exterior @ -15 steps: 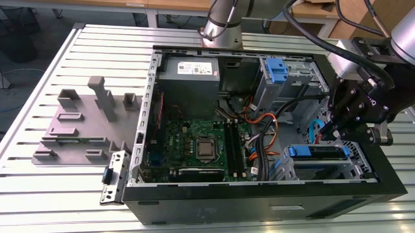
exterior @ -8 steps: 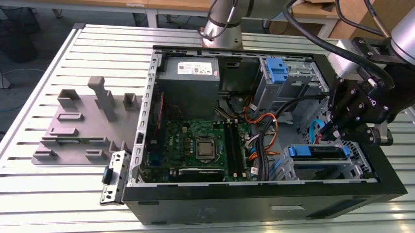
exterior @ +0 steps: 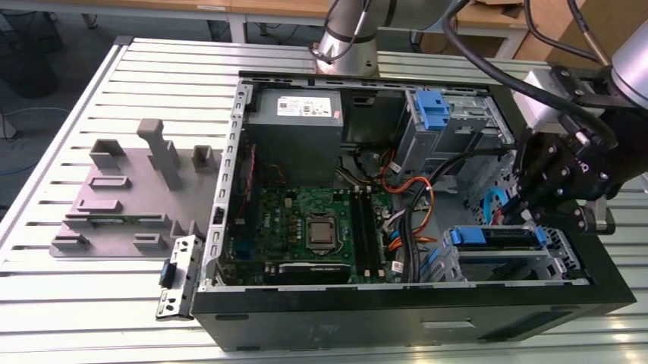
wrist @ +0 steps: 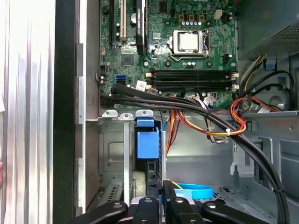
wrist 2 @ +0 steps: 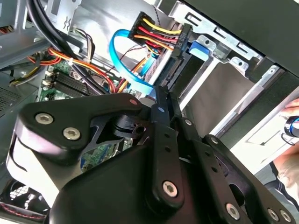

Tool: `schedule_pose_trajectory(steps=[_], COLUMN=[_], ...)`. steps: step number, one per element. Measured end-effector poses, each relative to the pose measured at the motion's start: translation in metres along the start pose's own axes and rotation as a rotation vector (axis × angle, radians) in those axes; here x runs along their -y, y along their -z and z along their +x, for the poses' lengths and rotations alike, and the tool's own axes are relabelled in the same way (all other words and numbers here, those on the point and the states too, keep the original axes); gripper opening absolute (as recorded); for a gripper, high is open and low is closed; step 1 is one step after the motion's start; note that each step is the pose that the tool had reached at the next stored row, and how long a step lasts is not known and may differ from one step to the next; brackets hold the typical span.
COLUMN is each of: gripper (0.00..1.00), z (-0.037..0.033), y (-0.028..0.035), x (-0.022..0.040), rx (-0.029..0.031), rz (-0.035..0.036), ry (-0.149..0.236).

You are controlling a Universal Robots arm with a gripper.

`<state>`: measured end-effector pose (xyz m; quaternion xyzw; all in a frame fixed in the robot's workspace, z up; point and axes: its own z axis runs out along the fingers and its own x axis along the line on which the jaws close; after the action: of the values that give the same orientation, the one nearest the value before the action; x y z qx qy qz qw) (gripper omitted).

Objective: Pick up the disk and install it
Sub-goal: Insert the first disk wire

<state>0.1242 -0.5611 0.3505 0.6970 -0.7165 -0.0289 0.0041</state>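
Black linkage of the end effector (wrist 2: 161, 100) fills the foreground in both wrist views. Its fingers are drawn narrow, tips close together. I cannot tell whether anything thin is pinched between them.

Just ahead of the tips, in the second wrist view: a blue flat cable (wrist 2: 128, 70) looping across, and a black connector with red, yellow and black wires (wrist 2: 156, 35).

Just beyond the tips in the first wrist view: a blue plastic piece (wrist: 148, 142) at the mouth of a metal bay. It is probably a rail end of the disk, not confirmed.

Exterior view: the disk (exterior: 493, 236) lies directly below the end effector in the drive cage (exterior: 511, 267), blue rails level with the cage top. It looks at least partly seated. Motherboard (wrist: 187, 42) is further out, well apart.

Judgement on technique:
- Press along the rail direction only, square to the cage, so the rails do not bind.
- Keep the tips clear of the blue cable and wire bundle, since snagging is the main risk.
- Apply force on the rail or frame, not the label face.
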Motion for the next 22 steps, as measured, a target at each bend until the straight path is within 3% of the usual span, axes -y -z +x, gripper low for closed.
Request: schedule_pose_trajectory(steps=[7,22], gripper=[0.16,0.16], z=[0.0018,0.0021], y=[-0.0042,-0.0102], x=[-0.0003,-0.0019], rx=[0.0012,0.0017], rz=[0.0169,0.0179], ry=[0.008,0.012])
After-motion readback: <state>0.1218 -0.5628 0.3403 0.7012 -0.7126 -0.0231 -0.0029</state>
